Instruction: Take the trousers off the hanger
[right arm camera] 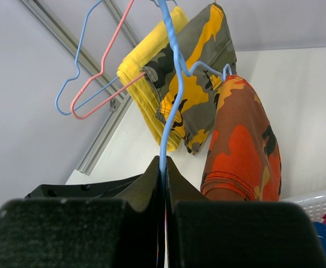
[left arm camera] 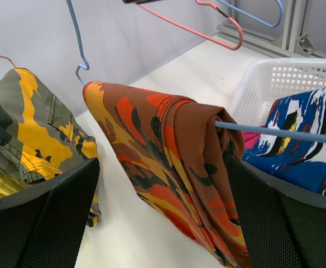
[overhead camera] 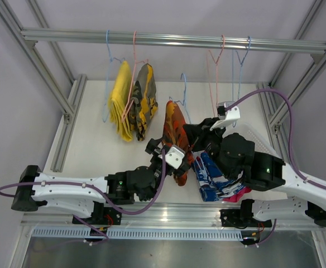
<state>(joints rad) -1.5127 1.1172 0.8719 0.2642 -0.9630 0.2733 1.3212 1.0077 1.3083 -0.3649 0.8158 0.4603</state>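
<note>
Counting from the left, yellow trousers (overhead camera: pixel 120 100) and camo trousers (overhead camera: pixel 143 100) hang from the rail (overhead camera: pixel 174 40), so those are left to do. My left pincer (left arm camera: pixel 162 167) is wide open on both sides of the orange trousers (left arm camera: pixel 168 151), not squeezing. That pair is not off yet. My right pincer (right arm camera: pixel 164 167) is clamped on their blue hanger (right arm camera: pixel 170 125). Two pairs are done: blue-and-white trousers (left arm camera: pixel 297 145) lie in the basket (left arm camera: pixel 286 78), and pink ones (overhead camera: pixel 238 195) too, I think.
</note>
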